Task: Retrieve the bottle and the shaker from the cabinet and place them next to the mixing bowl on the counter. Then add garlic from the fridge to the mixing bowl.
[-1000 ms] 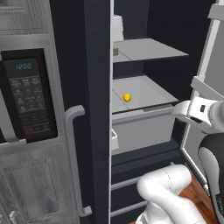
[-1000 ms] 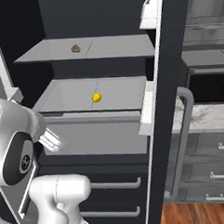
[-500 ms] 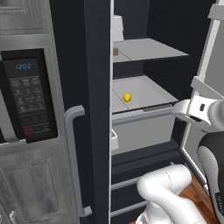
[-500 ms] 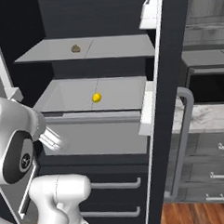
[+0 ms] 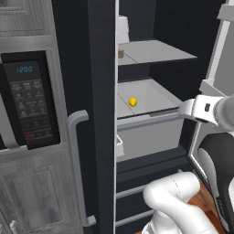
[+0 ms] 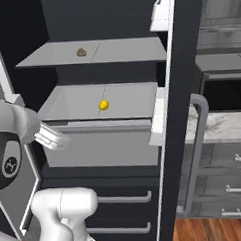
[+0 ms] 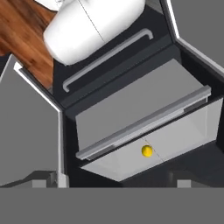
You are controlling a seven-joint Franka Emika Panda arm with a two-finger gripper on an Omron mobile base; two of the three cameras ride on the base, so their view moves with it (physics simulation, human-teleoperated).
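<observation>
Two fridge (image 6: 180, 114) doors stand open, so the garlic step is in hand. Garlic (image 6: 81, 52) lies on the upper shelf (image 6: 119, 51), at about 11 o'clock from a yellow ball (image 6: 104, 105) on the shelf below. With fingers spread wide and empty, the gripper (image 6: 52, 138) hangs near the lower shelf's front edge. Next it should probably rise and reach in toward the garlic.

fridge (image 6: 182, 64) is open, two pale grey shelves inside. upper shelf (image 6: 119, 51) has the garlic (image 6: 82, 52) sitting on it toward the left in the right base view. lower shelf (image 6: 76, 102) has a small yellow ball (image 6: 104, 105) near the middle, also visible at (image 5: 132, 101) and from the hand view at (image 7: 147, 151). below that, two dark drawers (image 6: 121, 200) with grey handles
</observation>
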